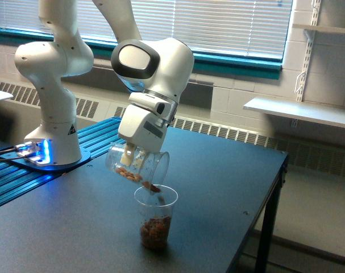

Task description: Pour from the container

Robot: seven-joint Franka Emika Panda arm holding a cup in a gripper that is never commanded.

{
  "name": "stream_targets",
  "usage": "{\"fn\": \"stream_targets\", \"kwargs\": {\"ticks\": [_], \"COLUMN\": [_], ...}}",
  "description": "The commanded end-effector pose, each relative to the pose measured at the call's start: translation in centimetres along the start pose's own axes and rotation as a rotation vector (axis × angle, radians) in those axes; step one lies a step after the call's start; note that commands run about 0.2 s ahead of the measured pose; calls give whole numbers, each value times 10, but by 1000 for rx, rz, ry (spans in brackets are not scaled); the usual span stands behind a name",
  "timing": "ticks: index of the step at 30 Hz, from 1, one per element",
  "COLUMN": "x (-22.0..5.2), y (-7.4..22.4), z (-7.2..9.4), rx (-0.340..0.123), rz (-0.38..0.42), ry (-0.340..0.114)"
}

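My gripper (129, 154) is shut on the container (137, 165), a clear stout cup tipped onto its side with its mouth toward the exterior view's right and slightly down. A few brown nut-like pieces lie along its lower wall, and one or two drop from its lip. Directly under that lip stands a thin clear plastic cup (156, 217), upright on the dark table (217, 187), with a layer of the same brown pieces in its bottom. The fingers are partly hidden behind the container's wall.
The arm's white base (50, 133) stands on a blue ribbed plate (13, 182) at the exterior view's left. The table's edge and a leg run down the right. A white shelf (300, 111) is mounted on the far wall to the right of the blinds.
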State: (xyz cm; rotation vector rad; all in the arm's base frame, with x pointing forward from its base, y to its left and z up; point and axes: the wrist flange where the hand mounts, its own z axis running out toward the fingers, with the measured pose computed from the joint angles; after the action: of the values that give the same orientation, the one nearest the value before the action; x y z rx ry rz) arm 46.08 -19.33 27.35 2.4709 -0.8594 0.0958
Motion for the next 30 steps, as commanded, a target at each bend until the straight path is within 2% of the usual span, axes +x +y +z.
{"fn": "stream_targets", "kwargs": {"ticks": [1, 17, 30], "x": [-3, -5, -5], "y": [-4, -2, -2], "z": [1, 4, 4], "rx": [-17, -42, -26], "rz": [-31, -50, -39], "ry": [1, 10, 5]}}
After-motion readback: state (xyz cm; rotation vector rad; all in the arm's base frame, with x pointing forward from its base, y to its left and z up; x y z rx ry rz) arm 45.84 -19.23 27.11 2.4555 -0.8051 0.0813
